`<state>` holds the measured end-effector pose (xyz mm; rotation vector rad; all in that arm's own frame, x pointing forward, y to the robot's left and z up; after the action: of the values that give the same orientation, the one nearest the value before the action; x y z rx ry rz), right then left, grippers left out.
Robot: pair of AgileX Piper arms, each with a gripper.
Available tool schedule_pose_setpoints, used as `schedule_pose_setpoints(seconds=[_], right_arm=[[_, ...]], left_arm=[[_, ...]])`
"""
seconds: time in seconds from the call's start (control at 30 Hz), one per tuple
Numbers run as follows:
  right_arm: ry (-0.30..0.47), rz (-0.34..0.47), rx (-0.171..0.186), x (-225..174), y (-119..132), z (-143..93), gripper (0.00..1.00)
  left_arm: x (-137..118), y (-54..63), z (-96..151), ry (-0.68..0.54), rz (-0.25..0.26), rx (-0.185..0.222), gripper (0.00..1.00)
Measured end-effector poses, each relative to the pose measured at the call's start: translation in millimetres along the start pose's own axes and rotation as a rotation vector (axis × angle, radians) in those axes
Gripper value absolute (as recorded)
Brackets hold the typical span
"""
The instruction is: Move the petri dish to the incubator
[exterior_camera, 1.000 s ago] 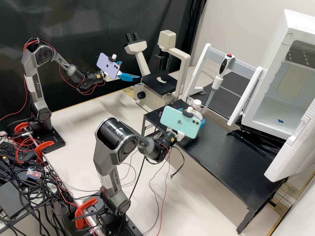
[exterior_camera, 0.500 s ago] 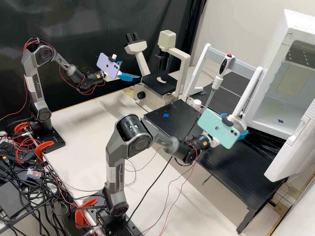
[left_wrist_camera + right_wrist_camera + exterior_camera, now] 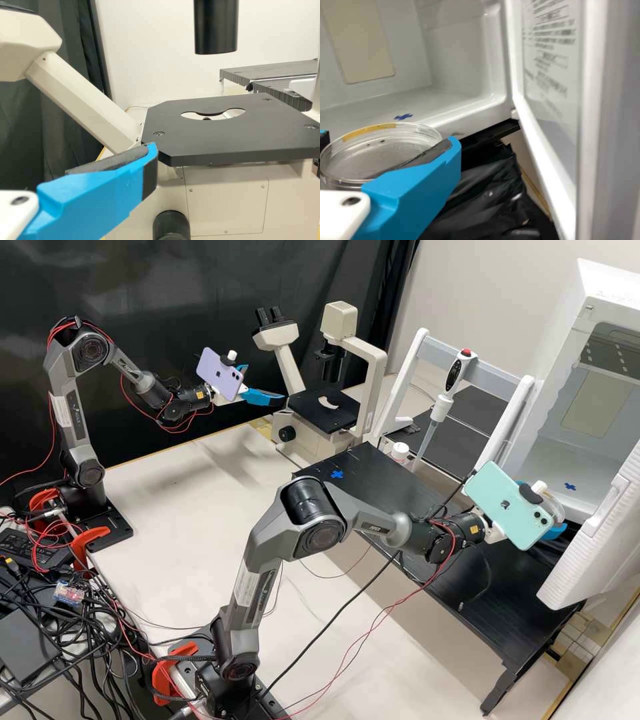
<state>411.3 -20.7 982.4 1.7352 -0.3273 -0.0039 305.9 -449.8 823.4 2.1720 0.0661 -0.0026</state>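
Clamping the petri dish (image 3: 355, 162) in the right gripper (image 3: 388, 141), swung along the black table (image 3: 520, 613) to just outside the incubator (image 3: 603, 290) — nearly delivered, surely — half behind a phone (image 3: 500, 500) in the high view, short of a blue cross (image 3: 403, 116) in the right wrist view, with left gripper (image 3: 265, 383) wide by the microscope (image 3: 343, 320).

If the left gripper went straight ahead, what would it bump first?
Most likely the microscope: the left gripper points toward its black plate and slanted tube, but how far off they are is unclear.
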Motion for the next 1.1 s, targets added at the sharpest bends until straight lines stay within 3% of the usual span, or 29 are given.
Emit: schedule_pose_setpoints(seconds=[0.2,0.63,1.1], right_arm=[[-0.027,0.016,0.003,25.0,-0.3,-12.5,0.00],[-0.071,-0.022,-0.079,80.8,-26.1,-41.5,0.00],[-0.074,0.003,-0.098,116.3,-33.6,-44.6,0.00]], left_arm=[[0.0,0.0,0.0,0.000,0.000,0.000,1.00],[0.0,0.0,0.0,0.000,0.000,0.000,1.00],[0.0,0.0,0.0,0.000,0.000,0.000,1.00]])
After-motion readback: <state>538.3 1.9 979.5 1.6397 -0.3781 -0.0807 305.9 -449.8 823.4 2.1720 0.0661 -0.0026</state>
